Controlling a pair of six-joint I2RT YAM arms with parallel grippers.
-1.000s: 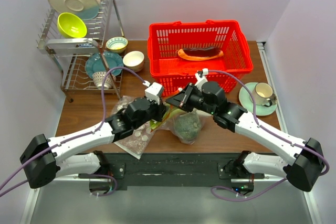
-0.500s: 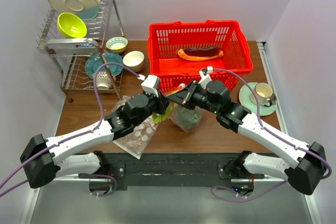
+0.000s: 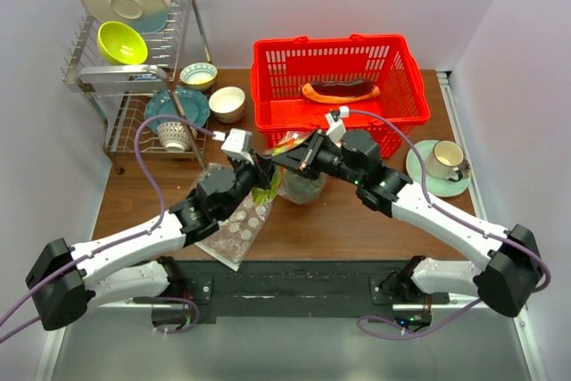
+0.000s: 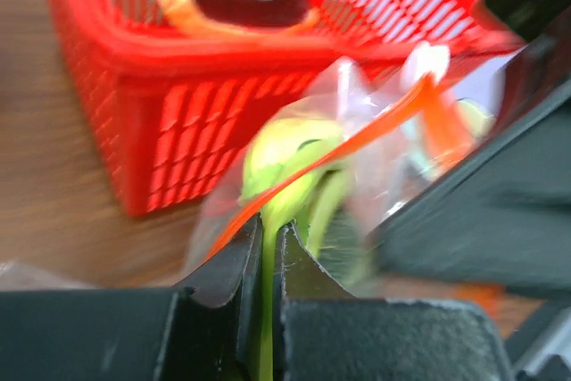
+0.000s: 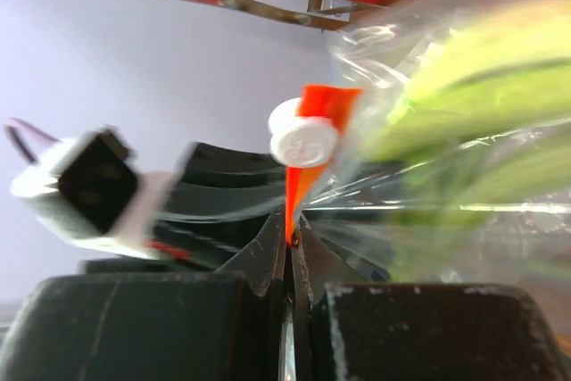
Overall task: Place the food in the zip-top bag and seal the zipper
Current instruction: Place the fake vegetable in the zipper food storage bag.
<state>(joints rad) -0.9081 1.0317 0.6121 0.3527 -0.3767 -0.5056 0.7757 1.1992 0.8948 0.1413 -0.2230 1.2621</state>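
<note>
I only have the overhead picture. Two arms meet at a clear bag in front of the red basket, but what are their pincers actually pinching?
Observer: The right gripper is shut on the zipper itself, just under a white round tab.
Visitor: And the other one?
Observer: The left gripper is shut on a light-green stalk at the mouth of the zip-top bag; the strip runs across just beyond its fingers.
Visitor: Anything inside?
Observer: Light-green stalks show behind the clear plastic, right at that grip.

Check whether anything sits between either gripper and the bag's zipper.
A light-green stalk sits between the left gripper's fingers. The right gripper is shut directly on the zipper, just below its white slider. The left gripper is shut on that stalk at the bag's mouth, where the orange strip passes just beyond its fingertips.
</note>
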